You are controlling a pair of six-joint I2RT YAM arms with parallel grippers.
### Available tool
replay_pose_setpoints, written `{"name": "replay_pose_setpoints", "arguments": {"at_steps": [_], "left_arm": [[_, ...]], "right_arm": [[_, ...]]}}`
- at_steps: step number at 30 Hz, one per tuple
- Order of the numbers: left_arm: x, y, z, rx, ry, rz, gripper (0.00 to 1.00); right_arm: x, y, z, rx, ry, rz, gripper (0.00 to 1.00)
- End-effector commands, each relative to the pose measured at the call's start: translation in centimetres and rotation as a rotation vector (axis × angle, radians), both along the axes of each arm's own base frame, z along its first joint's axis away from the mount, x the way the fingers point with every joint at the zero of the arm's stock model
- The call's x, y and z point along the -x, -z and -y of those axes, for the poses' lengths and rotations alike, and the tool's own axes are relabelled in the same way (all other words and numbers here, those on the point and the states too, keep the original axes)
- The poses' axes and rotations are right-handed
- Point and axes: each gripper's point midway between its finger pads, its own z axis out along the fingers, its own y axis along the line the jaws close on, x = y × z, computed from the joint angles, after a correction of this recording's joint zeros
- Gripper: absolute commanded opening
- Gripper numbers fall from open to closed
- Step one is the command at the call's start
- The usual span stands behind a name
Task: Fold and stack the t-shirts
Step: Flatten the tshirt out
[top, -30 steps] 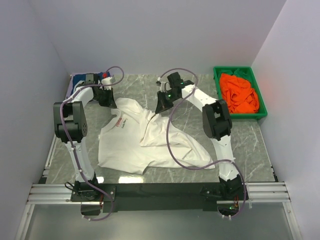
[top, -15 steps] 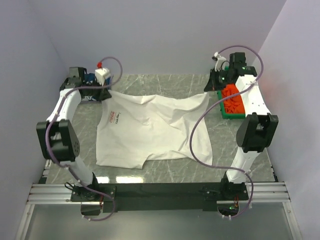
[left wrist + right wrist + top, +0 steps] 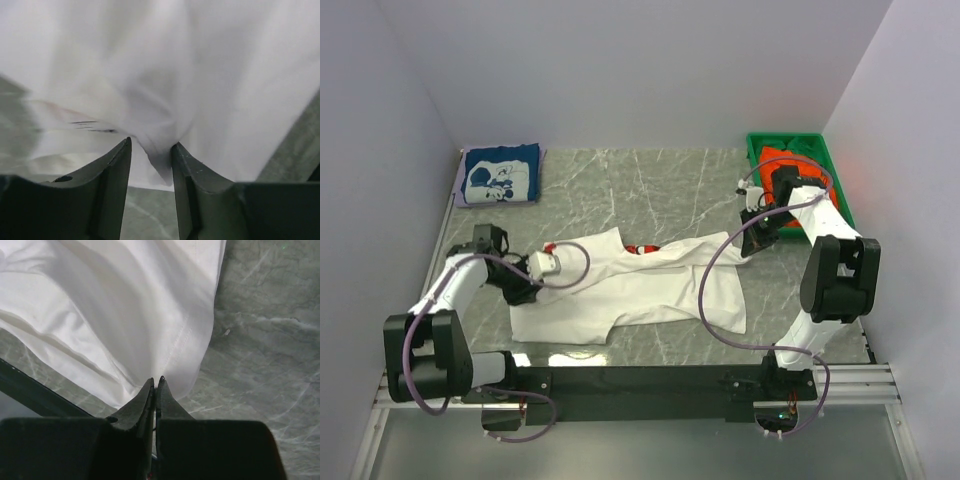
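One navy t-shirt (image 3: 500,175), folded, in the far-left corner of the table (image 3: 650,180). One white t-shirt (image 3: 640,285), stretched across the table centre. Left gripper (image 3: 150,150) is opening around a bunch of its left edge. Right gripper (image 3: 155,385) is clamped tight on its right hem. One green bin (image 3: 785,137) far right with orange cloth (image 3: 782,153) inside, count unclear.

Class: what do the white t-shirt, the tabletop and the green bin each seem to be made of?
White t-shirt: soft matte cloth, probably cotton knit; it drapes in folds, with a stitched hem. Tabletop: smooth grey-green marble look with pale veins; stone or laminate, unclear. Green bin: rigid, smooth, probably plastic; straight moulded rim.
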Motion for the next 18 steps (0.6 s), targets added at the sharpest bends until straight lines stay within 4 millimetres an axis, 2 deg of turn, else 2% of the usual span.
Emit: {"name": "replay_pose_setpoints", "arguments": {"at_steps": [1, 2, 3, 4, 5, 7, 8, 10, 11, 12, 14, 18], "left_arm": [[-5.4, -5.1, 0.7, 0.111, -0.129, 0.085, 0.43], [-6.1, -4.9, 0.9, 0.140, -0.171, 0.038, 0.43], [-7.8, -6.4, 1.3, 0.184, -0.199, 0.051, 0.42], [-8.4, -6.7, 1.6, 0.218, -0.251, 0.016, 0.43], [-9.3, -6.1, 1.7, 0.238, -0.289, -0.028, 0.43], [-12.4, -6.8, 1.6, 0.279, -0.423, -0.026, 0.45], [-13.8, -6.4, 1.6, 0.286, -0.450, -0.047, 0.45], [-15.4, -5.6, 1.0, 0.280, -0.529, -0.064, 0.52], [-15.8, -4.5, 0.9, 0.279, -0.555, -0.101, 0.53], [-16.5, -4.5, 0.9, 0.282, -0.562, -0.101, 0.53], [-17.7, -3.4, 0.8, 0.271, -0.622, -0.117, 0.54], [-18.6, -1.6, 1.3, 0.247, -0.656, -0.150, 0.54]], "right_arm": [[-0.2, -0.8, 0.8, 0.040, -0.037, 0.066, 0.00], [-0.3, -0.6, 0.8, 0.041, -0.041, 0.066, 0.00], [-0.1, -0.2, 0.8, 0.036, -0.046, 0.053, 0.00], [0.0, 0.1, 0.7, 0.034, -0.051, 0.043, 0.00], [0.2, 0.4, 0.7, 0.031, -0.055, 0.028, 0.00], [0.6, 1.1, 0.8, 0.035, -0.061, -0.004, 0.00], [0.6, 1.4, 0.9, 0.041, -0.064, -0.007, 0.00], [1.0, 1.9, 1.2, 0.052, -0.062, -0.019, 0.00], [1.1, 2.0, 1.2, 0.052, -0.061, -0.021, 0.00], [1.3, 2.1, 1.1, 0.048, -0.061, -0.027, 0.00], [1.8, 2.5, 1.0, 0.041, -0.058, -0.051, 0.00], [2.2, 2.7, 0.9, 0.041, -0.054, -0.061, 0.00]]}}
